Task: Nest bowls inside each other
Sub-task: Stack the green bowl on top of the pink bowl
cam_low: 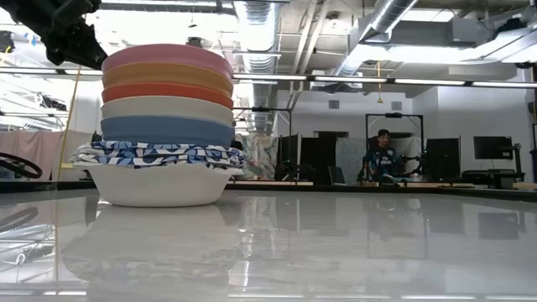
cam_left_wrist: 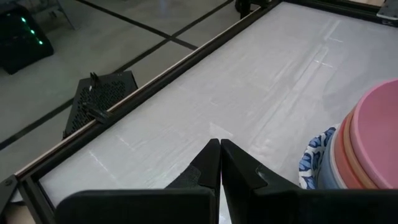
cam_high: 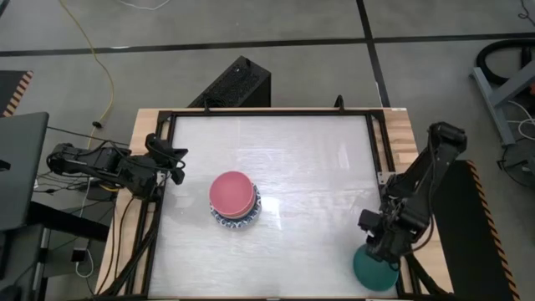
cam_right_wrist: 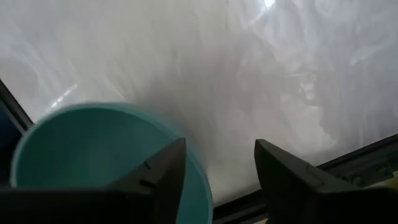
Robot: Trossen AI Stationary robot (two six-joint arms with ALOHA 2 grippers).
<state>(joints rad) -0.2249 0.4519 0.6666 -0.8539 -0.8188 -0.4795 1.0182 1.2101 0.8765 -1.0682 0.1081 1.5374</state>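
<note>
While the left gripper (cam_high: 178,163) is idling pinched shut at nine o'clock, the nested bowl stack (cam_high: 234,201) is sitting mid-table. At five o'clock, the right gripper (cam_high: 378,248) is hovering spread wide, one finger over the teal bowl (cam_high: 374,269); it is looking light, rigid, slick, so pinch the rim.
</note>
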